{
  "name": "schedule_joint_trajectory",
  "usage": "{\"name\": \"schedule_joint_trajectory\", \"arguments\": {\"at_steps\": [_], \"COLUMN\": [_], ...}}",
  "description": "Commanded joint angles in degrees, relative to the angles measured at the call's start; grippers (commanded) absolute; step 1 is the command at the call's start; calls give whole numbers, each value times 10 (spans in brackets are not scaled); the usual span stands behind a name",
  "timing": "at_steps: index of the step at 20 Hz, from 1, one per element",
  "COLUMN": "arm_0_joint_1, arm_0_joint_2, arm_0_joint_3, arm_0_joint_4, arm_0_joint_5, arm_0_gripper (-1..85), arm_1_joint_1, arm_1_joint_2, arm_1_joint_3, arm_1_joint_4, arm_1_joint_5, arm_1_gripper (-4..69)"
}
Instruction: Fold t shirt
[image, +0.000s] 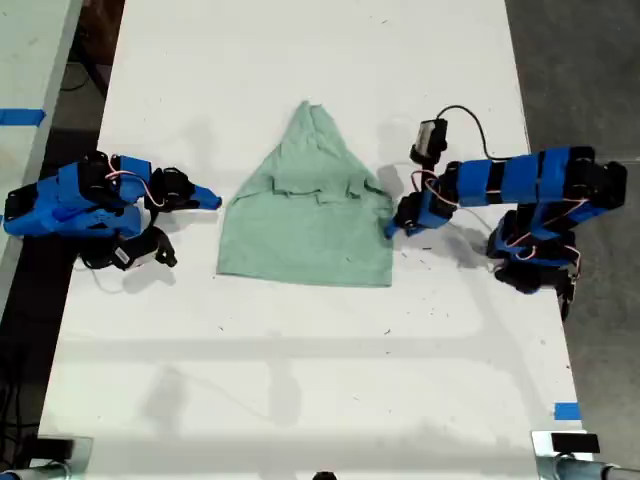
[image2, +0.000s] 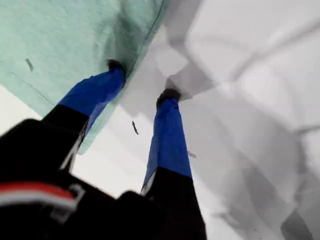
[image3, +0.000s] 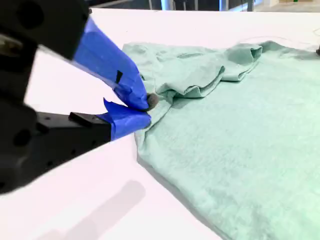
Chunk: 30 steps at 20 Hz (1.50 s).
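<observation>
Exterior view: shirt (image: 310, 225) is lying mid-table (image: 300, 350), its top bunching to a point.
First gripper (image2: 142, 80): jaws are gaping, holding nothing, one tip touching the shirt's edge.
Second gripper (image3: 146, 107): jaws are pinching the shirt's edge at the exterior view's right.

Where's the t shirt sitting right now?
The t shirt lies near the middle of the white table in the exterior view, between the two blue arms, with my first gripper at its edge on that view's right.

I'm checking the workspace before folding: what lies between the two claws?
Only the t shirt, lying between my first claw and my second claw, as the exterior view shows.
</observation>
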Motion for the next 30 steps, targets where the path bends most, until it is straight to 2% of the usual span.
{"name": "schedule_joint_trajectory", "arguments": {"at_steps": [1,6,7,8,9,13,18,20,24,25,27,30], "arm_0_joint_1": [13,14,13,13,13,15,13,13,13,13,13,14], "arm_0_joint_2": [4,4,4,4,4,4,4,4,4,4,4,4], "arm_0_joint_3": [5,5,5,5,5,5,5,5,5,5,5,5], "arm_0_joint_4": [-11,-10,-10,-10,-10,-9,-9,-9,-9,-9,-9,-9], "arm_0_joint_5": [-6,-7,-7,-7,-7,-9,-7,-7,-7,-8,-8,-8], "arm_0_gripper": [-2,-2,-2,-2,-2,-2,-2,-2,-2,-2,-2,-2], "arm_1_joint_1": [-22,-26,-24,-18,-13,-5,-29,-58,-107,-111,-113,-127], "arm_1_joint_2": [-43,-67,-86,-114,-134,-126,4,20,-60,-119,-255,-432], "arm_1_joint_3": [-70,-119,-127,-134,-134,-127,-216,-281,-317,-349,-452,-679], "arm_1_joint_4": [-18,9,12,22,23,69,196,187,18,6,22,111], "arm_1_joint_5": [-15,-25,-26,-20,-24,-33,-20,-35,-63,-69,-83,-109], "arm_1_gripper": [177,194,174,49,25,25,22,22,22,22,23,36]}}
